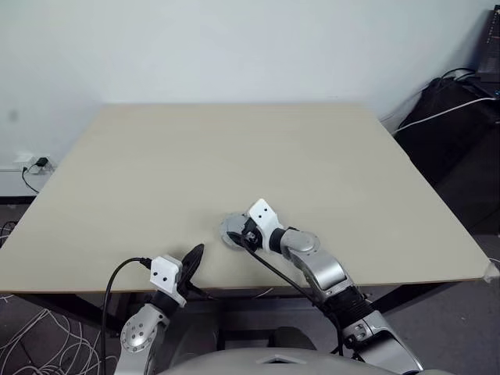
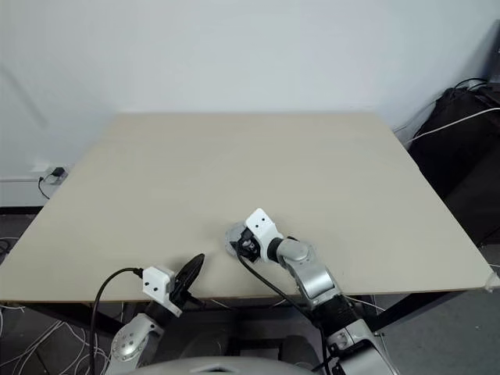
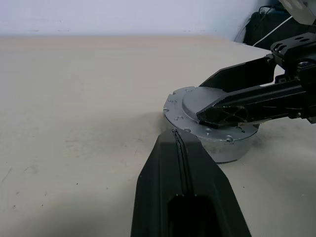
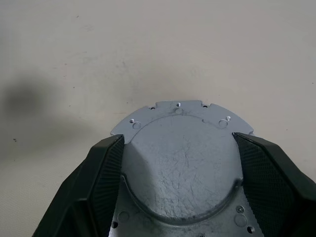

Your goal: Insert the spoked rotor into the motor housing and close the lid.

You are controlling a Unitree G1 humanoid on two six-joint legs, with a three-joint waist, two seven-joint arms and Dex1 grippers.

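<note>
Resting near the front edge of the wide pale desk, the closed assembly is what both of my arms attend to: the lid lies flat, smooth grey face up, seated on the motor housing, of which I can see a low silvery side wall beneath the notched rim. No spoked rotor is visible; I judge it to be enclosed under the lid, though the pictures cannot confirm that. My right hand reaches in from the near side with its two fingers clamped against either side of the lid's raised centre panel, lying over the flange. My left hand waits over the desk's front edge, well to the left of the assembly, its fingers pressed together and holding nothing. I judge the stack to be rigid, dense metal, heavy for its size, and not fragile, but its scratched, bare faces look slippery against smooth pads. The flat top offers little purchase; the better hold would be across the diameter, on the side wall below the flange, where the notched rim would check any slip upward.
</note>
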